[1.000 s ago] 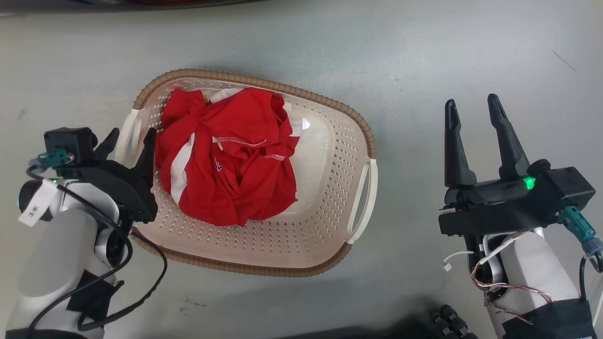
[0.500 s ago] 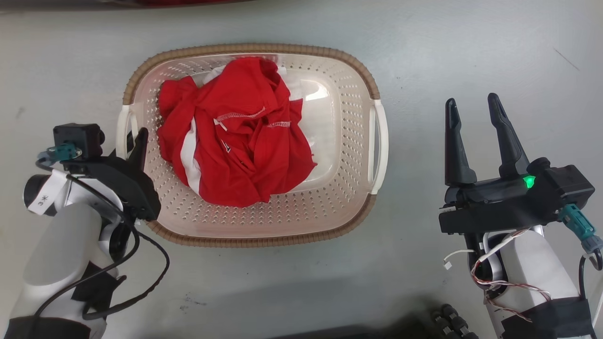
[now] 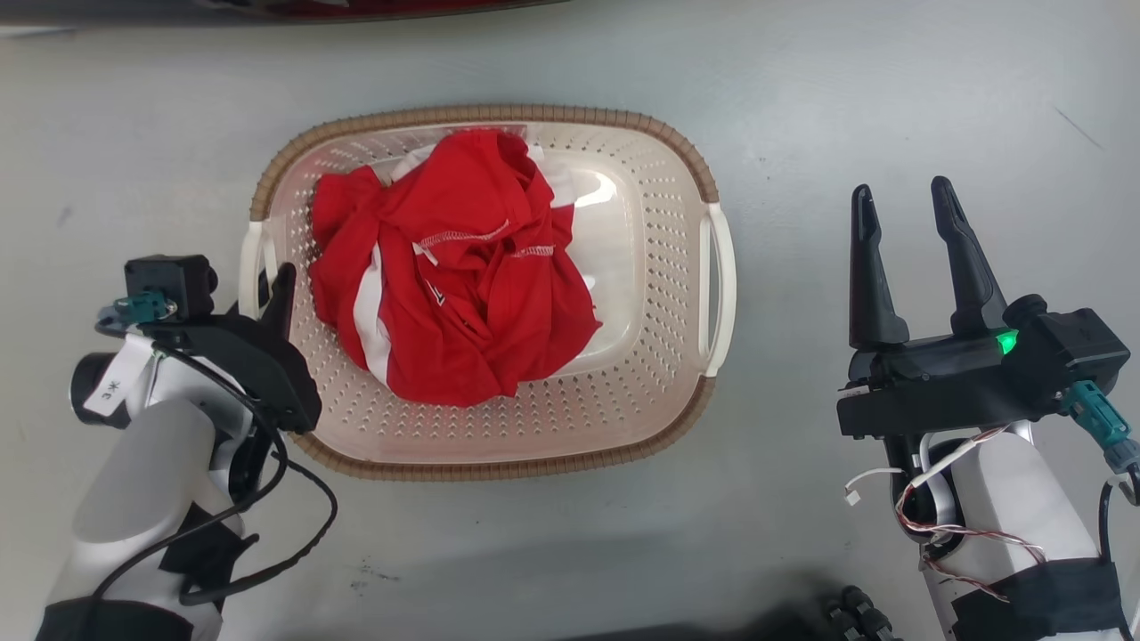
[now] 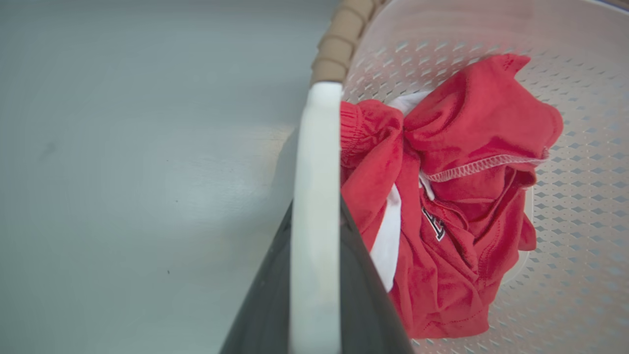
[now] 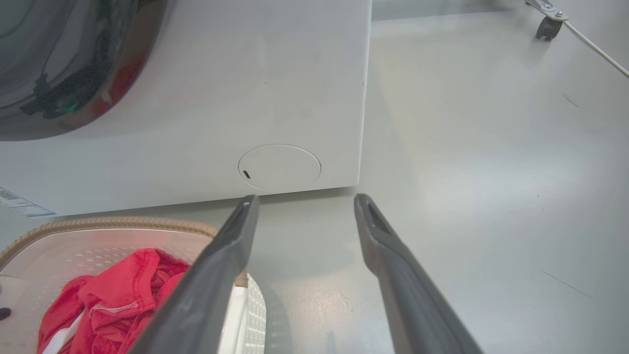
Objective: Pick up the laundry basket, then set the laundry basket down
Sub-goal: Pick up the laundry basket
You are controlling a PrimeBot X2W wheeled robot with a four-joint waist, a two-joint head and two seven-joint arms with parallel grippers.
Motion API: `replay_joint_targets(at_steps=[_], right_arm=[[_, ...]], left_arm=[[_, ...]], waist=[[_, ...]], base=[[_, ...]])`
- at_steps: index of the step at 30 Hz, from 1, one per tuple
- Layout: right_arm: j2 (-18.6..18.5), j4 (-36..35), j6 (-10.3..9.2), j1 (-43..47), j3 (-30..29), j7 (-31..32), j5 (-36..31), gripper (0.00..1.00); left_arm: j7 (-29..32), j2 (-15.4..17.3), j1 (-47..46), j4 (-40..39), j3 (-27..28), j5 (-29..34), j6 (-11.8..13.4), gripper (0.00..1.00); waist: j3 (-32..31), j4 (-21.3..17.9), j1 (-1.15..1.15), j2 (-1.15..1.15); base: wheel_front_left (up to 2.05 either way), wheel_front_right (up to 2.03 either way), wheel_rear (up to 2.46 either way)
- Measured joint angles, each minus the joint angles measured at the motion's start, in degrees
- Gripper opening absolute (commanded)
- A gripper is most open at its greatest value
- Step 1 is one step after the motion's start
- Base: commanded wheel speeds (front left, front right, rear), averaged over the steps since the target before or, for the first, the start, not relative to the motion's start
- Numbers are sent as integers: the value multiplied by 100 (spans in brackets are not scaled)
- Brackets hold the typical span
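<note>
Two grippers are shown, one at each side of a single laundry basket (image 3: 661, 267), which is seen from above on a grey floor (image 3: 891, 89); whether it rests on the floor or is held just above it cannot be told. At the basket's left side, the left gripper (image 3: 274, 283) is clamped on the left handle (image 4: 314, 196), and in the left wrist view the white bar is seen pinched between the two dark fingers. Well apart from the basket's right side, beyond the right handle (image 3: 720, 285), the right gripper (image 3: 901, 189) is held with its two fingers spread and nothing between them. Inside the basket, one crumpled bundle of red and white clothing (image 3: 463, 285) is piled towards the left. Beyond the basket's far rim, one white washing machine (image 5: 196, 98) is seen in the right wrist view.
</note>
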Motion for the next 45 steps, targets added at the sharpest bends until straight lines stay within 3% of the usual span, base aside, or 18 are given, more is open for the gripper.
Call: replay_joint_targets(at_steps=[16, 17, 18, 19, 28, 39, 45], right_arm=[[18, 59, 93, -19, -71, 0, -67, 100], [18, 59, 93, -19, -71, 0, -94, 100], [18, 59, 93, -19, -70, 0, -119, 100], [18, 59, 93, -19, -73, 0, -119, 100], [16, 155, 144, -18, -129, 0, -163, 100], [-134, 461, 199, -15, -313, 0, -222, 100], [-163, 637, 220, -7, -339, 0, -261, 100]], left_arm=[[31, -186, 147, 442, -205, -346, 1, 0], [62, -197, 142, 467, -212, -359, 1, 14], [80, -202, 142, 490, -226, -385, 1, 65], [77, -205, 142, 509, -231, -389, 1, 100], [-78, -213, 140, 561, -263, -590, -2, 100], [-1168, -324, 135, 174, -255, -570, -2, 100], [-1317, -325, 206, -42, -303, -315, 10, 100]], waist=[[-221, 139, 0, 0], [-224, 144, 0, 0], [-228, 148, 0, 0], [-231, 152, 0, 0], [-305, 189, 1, 0], [-780, 343, 1, 0], [-1208, 467, 1, 0]], base=[[0, 0, 0], [0, 0, 0], [0, 0, 0], [0, 0, 0], [0, 0, 0], [0, 0, 0], [0, 0, 0]])
